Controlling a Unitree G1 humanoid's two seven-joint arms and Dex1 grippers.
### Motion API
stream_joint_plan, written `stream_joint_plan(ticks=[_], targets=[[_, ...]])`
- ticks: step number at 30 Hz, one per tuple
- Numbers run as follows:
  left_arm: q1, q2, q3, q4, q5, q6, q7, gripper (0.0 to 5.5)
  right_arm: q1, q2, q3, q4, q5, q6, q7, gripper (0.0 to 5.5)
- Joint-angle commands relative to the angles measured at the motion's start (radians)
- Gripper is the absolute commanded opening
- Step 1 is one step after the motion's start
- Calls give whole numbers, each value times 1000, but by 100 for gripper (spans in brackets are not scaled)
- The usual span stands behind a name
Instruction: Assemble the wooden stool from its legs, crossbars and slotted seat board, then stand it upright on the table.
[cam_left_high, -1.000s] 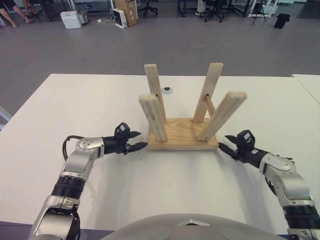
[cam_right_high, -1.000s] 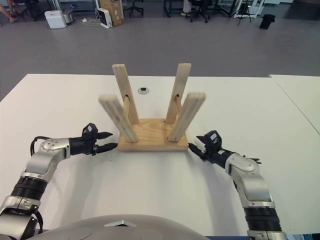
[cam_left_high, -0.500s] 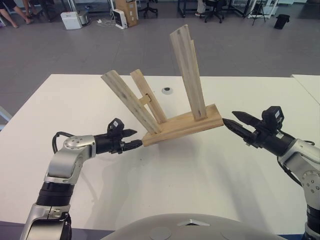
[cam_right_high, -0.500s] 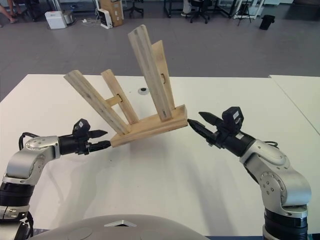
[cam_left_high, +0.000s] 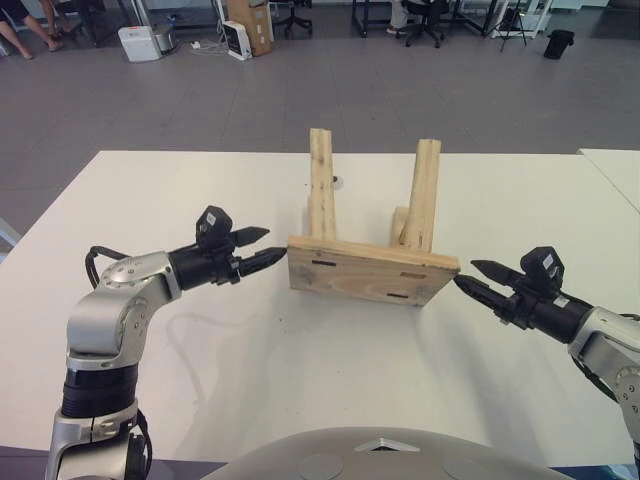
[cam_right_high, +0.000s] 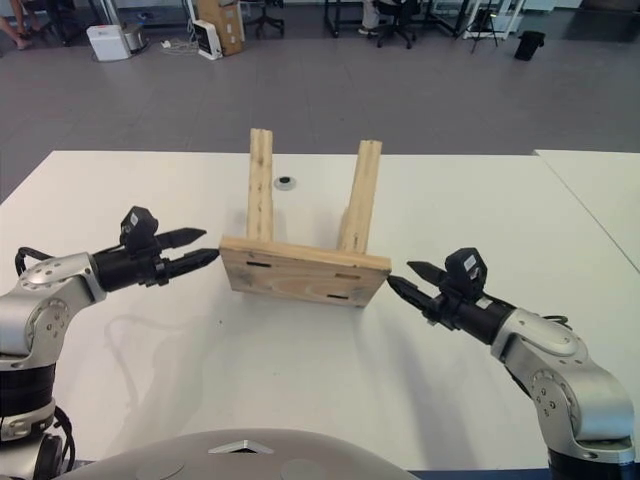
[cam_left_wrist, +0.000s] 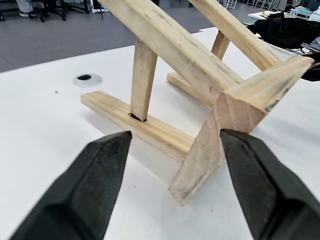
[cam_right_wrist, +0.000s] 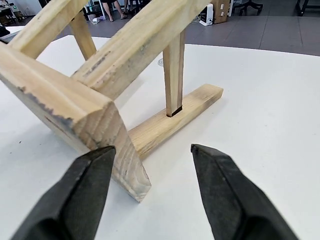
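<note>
1. Two half-seconds take the stool (cam_left_high: 372, 240) from upside down, seat flat on the tabletop (cam_left_high: 330, 380), through a steep tilt in the air, to lying on its side.
2. Now the seat board (cam_left_high: 372, 272) stands on its long edge, its slotted top facing us, and the legs (cam_left_high: 321, 190) point away; the lower pair rests on the tabletop.
3. We judge the assembly finished and the righting about half done: one more quarter turn puts the feet down.
4. Our left pincer (cam_left_high: 277, 241) has risen off the surface and sits at the seat's left end, its fingers (cam_left_wrist: 100, 195) spread wide with the board's corner just beyond their tips, released rather than clamped.
5. Our right pincer (cam_left_high: 464, 273) is also raised, at the seat's right end, likewise spread, the board's end just beyond its fingertips (cam_right_wrist: 90, 200).
6. We cannot tell whether either pincer touches the wood.
7. Left elbow is bent high, forearm level and pointing inward; right forearm is angled in from the near right.
</note>
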Motion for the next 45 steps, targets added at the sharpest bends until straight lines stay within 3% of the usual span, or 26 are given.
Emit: stream_joint_plan(ticks=[1, 7, 12, 19, 27, 36, 37, 42, 45], targets=[[49, -7, -142, -109, -174, 38, -156, 331, -29, -5, 97, -51, 73, -12, 114, 285], [49, 109, -141, 80, -54, -100, -229, 331, 68, -124, 137, -130, 103, 20, 235, 285], [2, 190, -121, 188, -18, -175, -257, 331, 94, -193, 86, -58, 70, -4, 305, 285], [-40, 337, -237, 469, 140, -371, -440, 331, 100, -259, 63, 55, 5, -64, 389, 285], [-191, 225, -335, 627, 212, -579, -528, 331, 62, -254, 184, 90, -59, -119, 425, 285], [-293, 107, -385, 766, 260, -703, -529, 331, -67, -150, 342, 185, -123, -173, 388, 285], [-300, 91, -379, 778, 251, -707, -528, 310, -72, -138, 346, 196, -119, -173, 387, 293], [-308, 80, -372, 777, 215, -664, -579, 220, -68, -117, 332, 230, -103, -184, 397, 196], [-301, 79, -373, 779, 217, -665, -595, 179, -73, -112, 338, 245, -107, -197, 399, 190]])
